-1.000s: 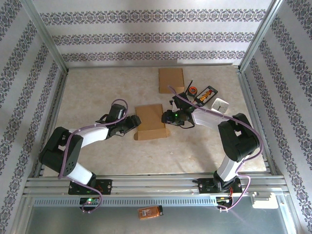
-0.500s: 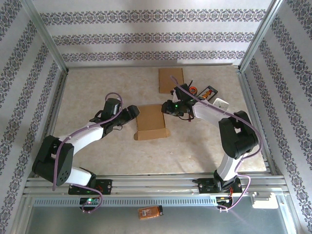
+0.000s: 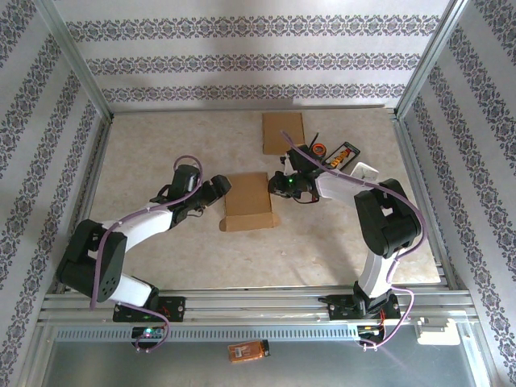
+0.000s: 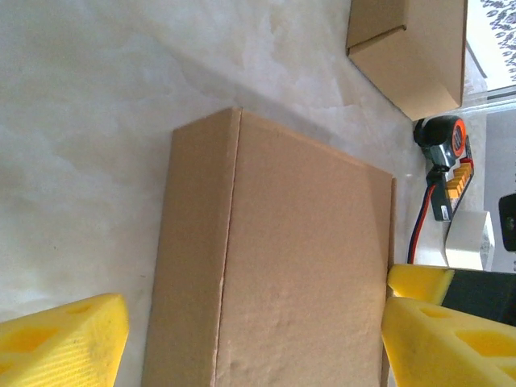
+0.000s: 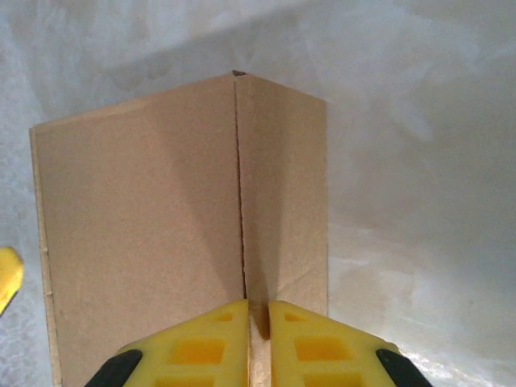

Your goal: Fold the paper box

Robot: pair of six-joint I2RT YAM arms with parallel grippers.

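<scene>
The paper box [image 3: 248, 201] lay flat near the middle of the table [image 3: 161, 145], between the two arms. From above, its long axis ran roughly from near to far, with a narrow folded strip along its near end. Its broad brown face pointed up.

The left gripper [image 3: 219, 189] sat at the box's far left corner. In the left wrist view, the left gripper [image 4: 254, 310] had its jaws spread wide. One yellow finger showed at each lower corner of that view, with the box [image 4: 282, 266] lying between them. Neither finger was visibly touching the box. A crease ran the length of the box there, dividing a narrow panel from the broad one.

The right gripper [image 3: 276, 184] was at the box's far right corner. In the right wrist view, the right gripper [image 5: 258, 318] had its yellow fingers [image 5: 214, 343] drawn almost together. A thin sliver of cardboard sat in the slit between them, so they were pinching the box [image 5: 145, 226] close to its crease.

A second flat cardboard piece [image 3: 283, 131] lay farther back, well apart from the box. A tape measure [image 3: 320, 150] lay to the right of it. Beside the tape measure were a black and yellow tool [image 3: 343, 155] and a small white container [image 3: 364, 172].
</scene>
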